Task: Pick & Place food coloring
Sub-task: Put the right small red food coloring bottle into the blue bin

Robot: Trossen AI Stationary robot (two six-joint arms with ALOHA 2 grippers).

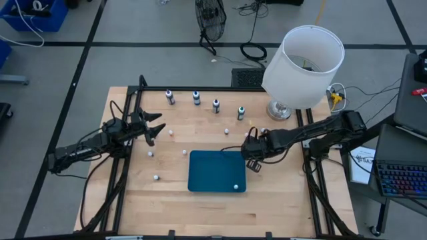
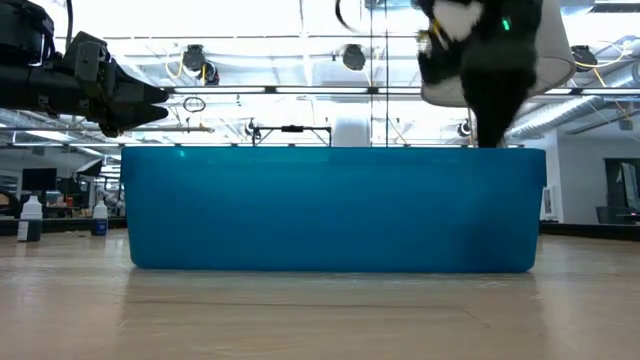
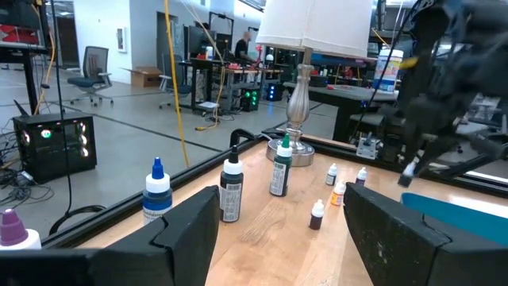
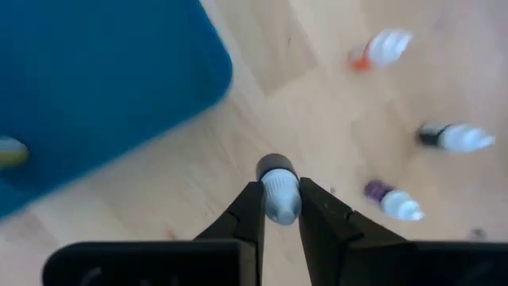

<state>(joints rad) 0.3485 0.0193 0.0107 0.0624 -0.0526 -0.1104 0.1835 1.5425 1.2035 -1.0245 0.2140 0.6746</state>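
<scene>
Four upright food coloring bottles (image 1: pixel 205 102) with dark bodies and pale caps stand in a row near the table's far edge, and also show in the left wrist view (image 3: pixel 231 189). Smaller dropper bottles lie scattered on the wood; one (image 1: pixel 235 187) is in the blue tray (image 1: pixel 213 170). My right gripper (image 1: pixel 251 155) is just off the tray's far right corner, shut on a small dropper bottle (image 4: pixel 277 189). My left gripper (image 1: pixel 155 130) hovers open over the table's left part, with the row of bottles in its wrist view (image 3: pixel 282 230). My right gripper pinches the small dropper bottle by its whitish cap (image 4: pixel 279 199), one finger on each side. The fingers come from above, pointing down. The dark body (image 4: pixel 274 167) points down, away from the fingers. Its base is off the wood.
A white-shaded lamp (image 1: pixel 303 67) stands at the far right corner. Loose small bottles lie near the right gripper: an orange one (image 4: pixel 379 49), a dark one (image 4: pixel 452 137) and a purple one (image 4: pixel 390 200). Others are scattered left of the tray (image 1: pixel 156 177). In the low view the tray (image 2: pixel 330 210) blocks most of the table.
</scene>
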